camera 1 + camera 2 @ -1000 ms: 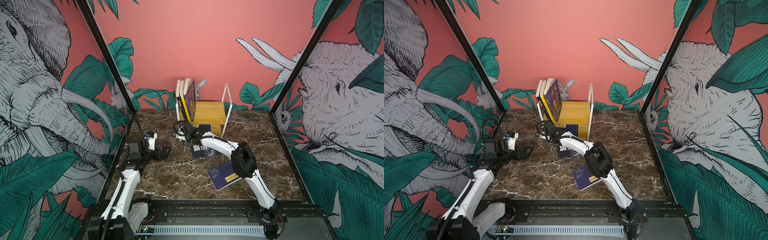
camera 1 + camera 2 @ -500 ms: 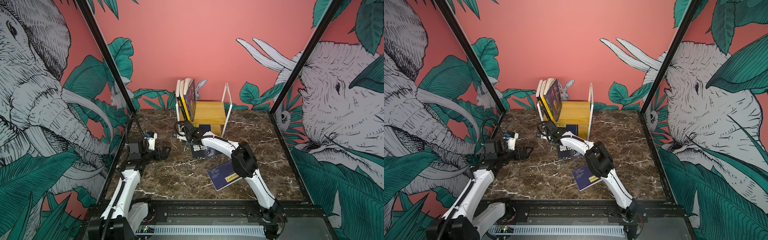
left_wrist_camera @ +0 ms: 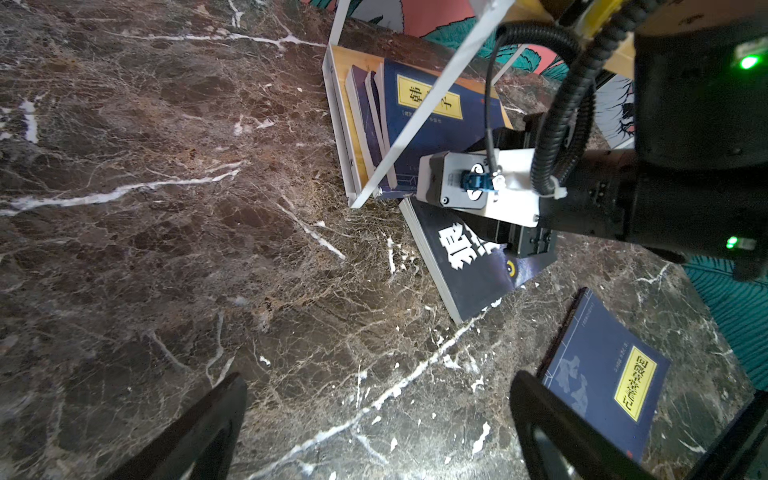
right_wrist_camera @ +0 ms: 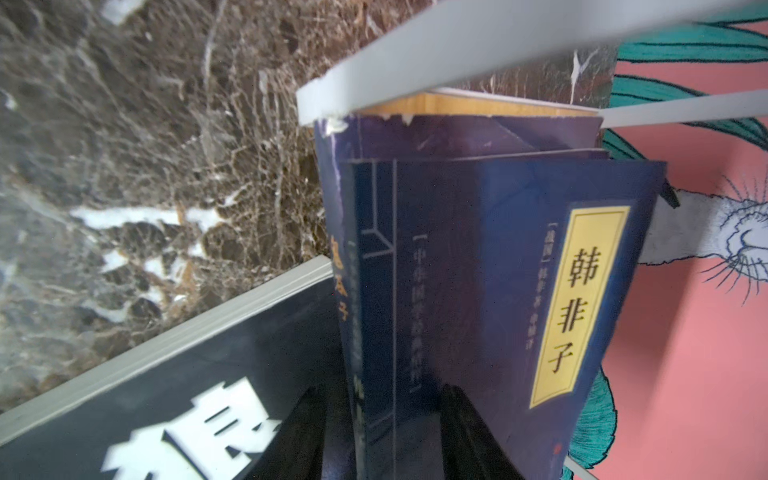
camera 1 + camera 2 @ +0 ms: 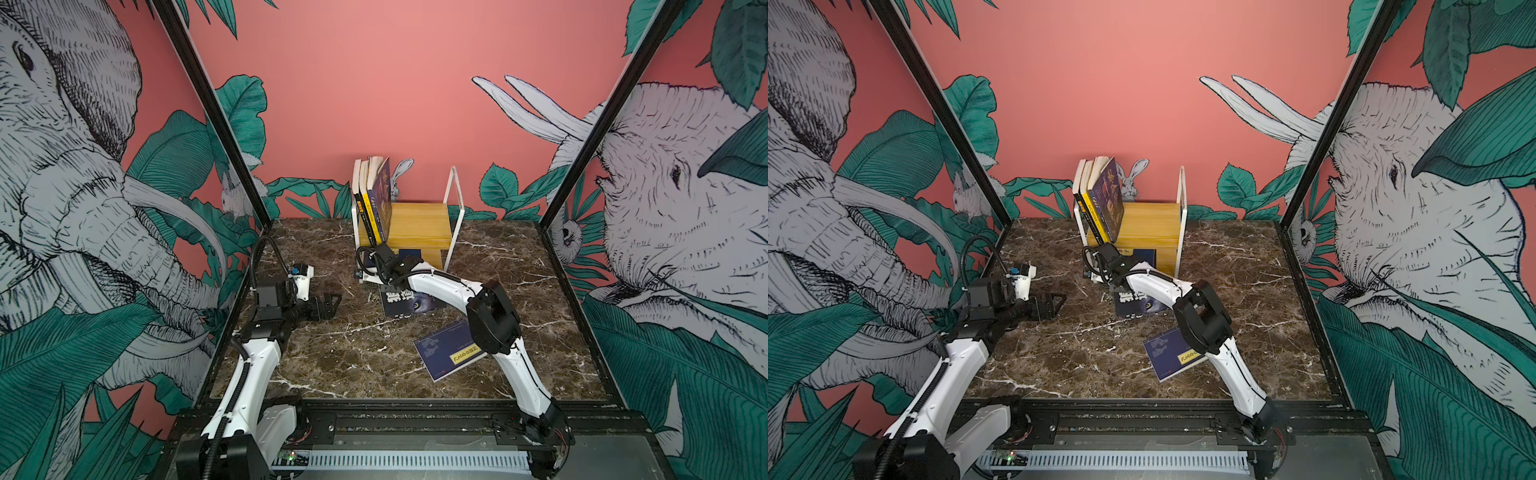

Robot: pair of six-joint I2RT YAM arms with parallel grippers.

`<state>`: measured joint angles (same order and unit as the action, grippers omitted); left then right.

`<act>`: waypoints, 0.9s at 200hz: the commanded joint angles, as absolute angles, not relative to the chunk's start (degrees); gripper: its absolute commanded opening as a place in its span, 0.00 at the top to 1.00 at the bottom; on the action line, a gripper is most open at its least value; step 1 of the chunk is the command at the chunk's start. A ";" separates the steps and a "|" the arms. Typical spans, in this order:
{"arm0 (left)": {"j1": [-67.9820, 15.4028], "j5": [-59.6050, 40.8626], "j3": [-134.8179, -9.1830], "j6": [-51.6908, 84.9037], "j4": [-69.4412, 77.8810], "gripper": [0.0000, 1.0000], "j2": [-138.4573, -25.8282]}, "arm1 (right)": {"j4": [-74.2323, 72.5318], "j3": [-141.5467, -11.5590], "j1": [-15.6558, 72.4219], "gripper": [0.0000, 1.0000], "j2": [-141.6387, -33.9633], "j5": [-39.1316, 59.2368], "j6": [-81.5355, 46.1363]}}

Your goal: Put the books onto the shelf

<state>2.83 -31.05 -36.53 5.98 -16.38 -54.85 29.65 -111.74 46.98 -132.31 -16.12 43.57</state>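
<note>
Well, my right gripper (image 4: 382, 407) hardly moves, sat around the navy books (image 4: 478, 270) low in the shelf (image 5: 419, 220); pinching or not, I can't tell. The black book (image 5: 409, 305) still waits on the table (image 5: 332, 361).

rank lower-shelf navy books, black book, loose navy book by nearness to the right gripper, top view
1. lower-shelf navy books: at the right gripper
2. black book: flat, just before the shelf
3. loose navy book: near the table's front
</note>
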 commanded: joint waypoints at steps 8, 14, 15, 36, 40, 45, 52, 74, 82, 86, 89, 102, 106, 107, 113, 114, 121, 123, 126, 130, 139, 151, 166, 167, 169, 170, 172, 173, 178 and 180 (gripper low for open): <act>3.27 -31.78 -36.03 5.89 -16.39 0.01 -54.43 | 30.44 -110.89 46.10 0.57 -128.72 -16.49 43.02; 3.31 -31.59 -35.95 5.89 -16.26 0.01 -54.46 | 30.13 -110.65 46.06 0.58 -128.53 -16.28 43.14; 3.28 -31.61 -35.95 5.89 -16.17 0.01 -54.48 | 30.09 -110.56 46.01 0.58 -128.47 -16.22 43.15; 3.26 -32.11 -35.60 5.91 -15.90 0.01 -54.06 | 30.17 -110.69 45.70 0.61 -128.39 -16.81 43.74; 3.32 -32.16 -35.72 5.89 -16.08 0.01 -54.08 | 30.30 -110.78 45.71 0.61 -128.34 -17.02 43.81; 3.35 -32.03 -35.85 5.89 -16.24 0.01 -54.16 | 30.41 -110.83 45.73 0.62 -128.24 -17.13 43.93; 3.25 -31.92 -35.94 5.89 -16.51 0.01 -54.35 | 30.41 -110.83 45.76 0.63 -128.00 -16.95 44.11; 3.31 -31.96 -35.67 5.89 -15.70 0.01 -54.21 | 29.96 -110.26 45.62 0.66 -127.16 -15.62 44.38; 3.27 -32.14 -35.60 5.98 -15.83 0.01 -54.19 | 30.29 -110.51 45.68 0.66 -127.10 -15.55 44.38; 3.30 -32.08 -35.67 5.98 -15.97 0.01 -54.19 | 30.49 -110.73 45.65 0.66 -127.26 -15.62 44.41; 3.25 -32.11 -35.75 5.98 -16.09 0.01 -54.25 | 30.62 -110.78 45.62 0.66 -127.26 -15.65 44.39; 3.38 -31.81 -36.12 5.98 -16.41 0.01 -54.40 | 30.39 -110.60 45.70 0.68 -127.06 -15.42 44.51; 3.38 -31.72 -36.04 5.93 -16.37 0.01 -54.40 | 30.21 -110.37 45.66 0.68 -126.94 -15.30 44.67; 3.40 -31.72 -36.04 5.95 -16.32 0.01 -54.40 | 30.13 -110.34 45.68 0.68 -126.88 -15.25 44.70; 3.36 -31.67 -35.83 5.99 -16.01 0.01 -54.30 | 29.96 -110.16 45.60 0.69 -126.71 -15.25 44.95; 3.35 -31.74 -35.80 5.98 -16.01 0.01 -54.31 | 29.92 -110.14 45.57 0.69 -126.68 -15.32 44.97; 3.38 -32.03 -35.60 5.98 -15.78 0.01 -54.14 | 29.95 -110.26 45.55 0.68 -126.81 -15.68 45.10; 3.35 -32.07 -35.60 5.98 -15.81 0.01 -54.10 | 30.10 -110.34 45.53 0.68 -126.87 -15.72 45.09; 3.45 -32.12 -35.58 5.98 -15.82 0.01 -54.06 | 30.33 -110.43 45.55 0.68 -126.84 -15.82 45.13; 3.38 -32.23 -35.68 5.98 -16.01 0.01 -54.08 | 30.67 -110.55 45.54 0.66 -126.69 -16.08 45.16; 3.38 -32.09 -35.89 5.95 -16.43 0.01 -54.17 | 31.20 -110.49 45.58 0.63 -126.37 -16.10 45.00; 3.43 -31.73 -36.21 5.98 -16.56 0.01 -54.40 | 31.09 -109.02 45.64 0.60 -124.93 -15.14 45.12; 3.44 -32.00 -35.65 5.98 -15.68 0.01 -54.16 | 30.64 -106.53 45.45 0.57 -123.03 -14.33 45.67; 3.43 -32.04 -35.62 5.98 -15.66 0.01 -54.11 | 30.61 -106.40 45.49 0.57 -122.91 -14.33 45.73; 3.36 -32.07 -35.56 6.06 -15.65 0.01 -54.09 | 30.62 -106.07 45.45 0.57 -122.70 -14.37 45.78; 3.35 -32.12 -35.53 6.06 -15.73 0.01 -54.07 | 30.60 -105.99 45.40 0.56 -122.61 -14.39 45.78; 3.34 -32.16 -35.60 6.06 -15.80 0.01 -54.10 | 30.61 -105.69 45.36 0.56 -122.48 -14.41 45.83; 3.39 -32.21 -35.60 6.06 -15.81 0.01 -54.08 | 30.55 -105.53 45.36 0.56 -122.41 -14.46 45.86; 3.38 -32.30 -35.66 6.07 -16.01 0.01 -54.12 | 30.46 -104.88 45.31 0.56 -122.04 -14.74 45.88; 3.31 -32.24 -35.68 6.07 -16.09 0.01 -54.11 | 30.42 -104.66 45.25 0.56 -121.87 -14.80 45.94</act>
